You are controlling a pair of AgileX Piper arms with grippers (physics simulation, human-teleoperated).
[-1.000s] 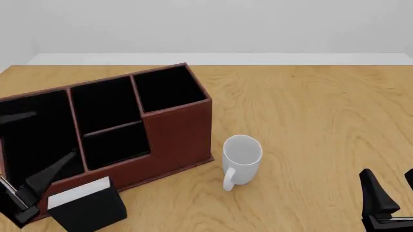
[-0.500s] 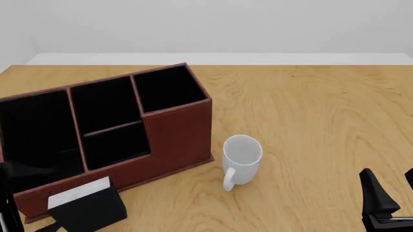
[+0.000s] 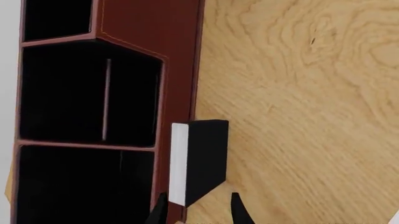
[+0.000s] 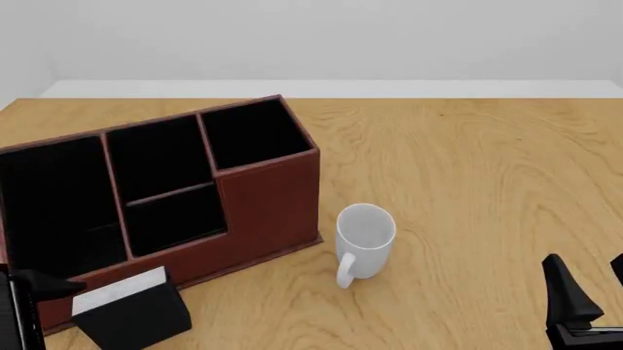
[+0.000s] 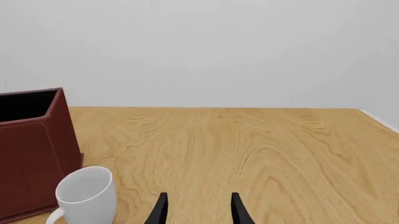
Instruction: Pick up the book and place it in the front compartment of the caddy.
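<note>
The small black-covered book with its white page-edge band (image 4: 130,315) stands on the wooden table (image 4: 467,182) at about seven o'clock, just beside the near wall of the reddish-brown boxy caddy (image 4: 268,200). Over the last second I've swung my left gripper (image 3: 195,210) down from in front of the caddy's widest pocket and lined it behind the book; its fingers are spread, empty, ready to straddle it. The front compartment (image 4: 175,219) is unfilled. My right gripper (image 5: 195,210) idles parted and empty. Both grippers' bodies are cropped, and the book's lower edge is cut off
</note>
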